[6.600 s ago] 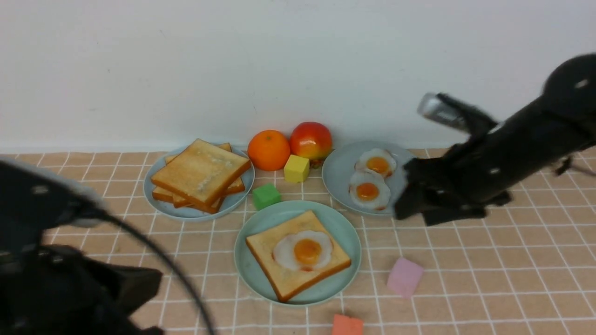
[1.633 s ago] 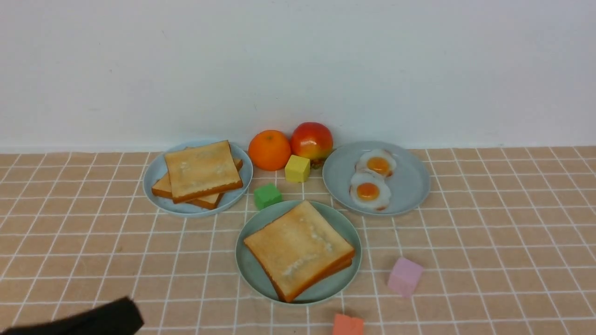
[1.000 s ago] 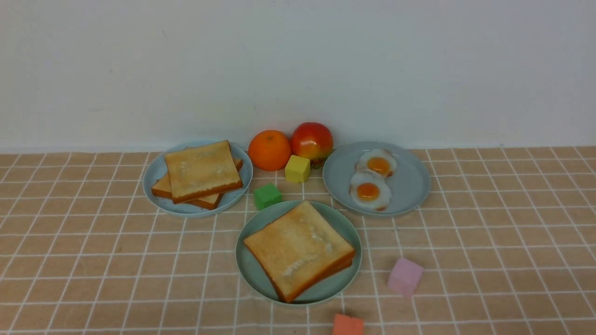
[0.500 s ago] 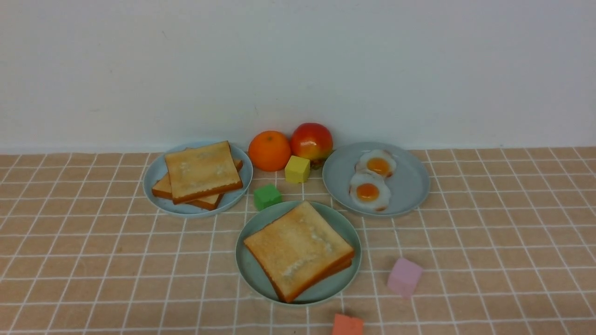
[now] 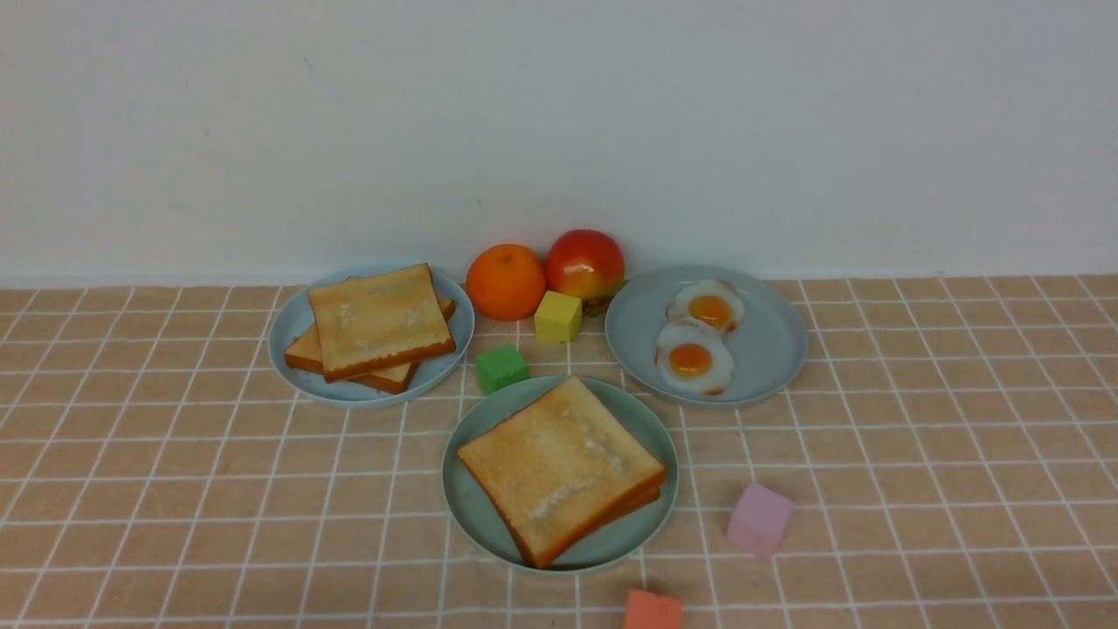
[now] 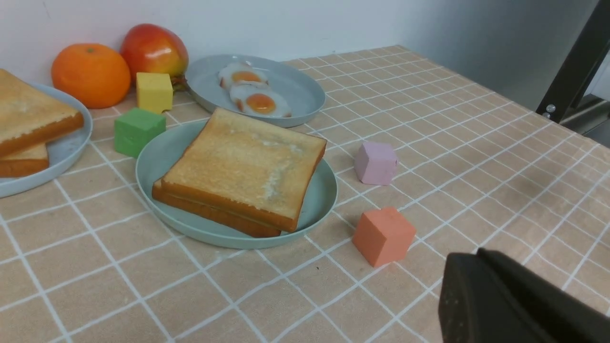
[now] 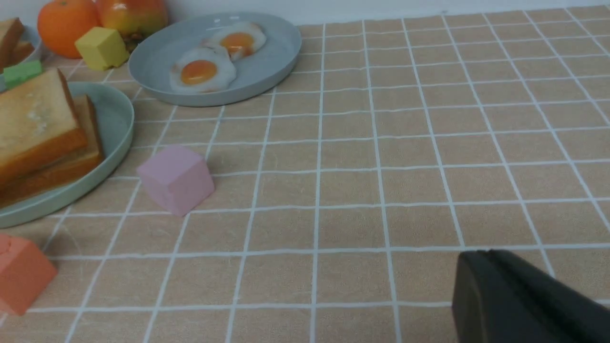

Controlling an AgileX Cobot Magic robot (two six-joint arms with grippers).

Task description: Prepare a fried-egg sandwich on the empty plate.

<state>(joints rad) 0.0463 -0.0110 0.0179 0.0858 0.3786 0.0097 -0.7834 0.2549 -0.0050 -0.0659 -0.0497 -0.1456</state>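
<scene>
Both pincers are out of the front view, and I see each one only as a dark piece in the corner of its own wrist camera: the left gripper [image 6: 500, 300] and the right gripper [image 7: 514, 300]. On each I see a thin seam between the dark halves, but the tips are cut by the frame, so I cannot tell if they are open or closed. Neither one is touching any object that I can see.

Ahead of the left gripper, past the orange cube [image 6: 383, 235], stands the mint-green plate [image 5: 476, 515] with the sandwich [image 5: 559, 467] on it. I see two toast slices stacked, the top one turned a little over the lower one; the egg between them is not visible to me. The pink cube [image 7: 175, 179] lies between the right gripper and this plate, near the plate rim but apart from it.

Farther from both grippers, near the wall, are the blue-grey plate with toast slices [image 5: 301, 323], the blue-grey plate with two fried eggs [image 5: 769, 341], the orange [image 5: 505, 281], the apple [image 5: 584, 264], the yellow cube [image 5: 557, 316] and the green cube [image 5: 500, 368], which is just beside the mint-green plate
</scene>
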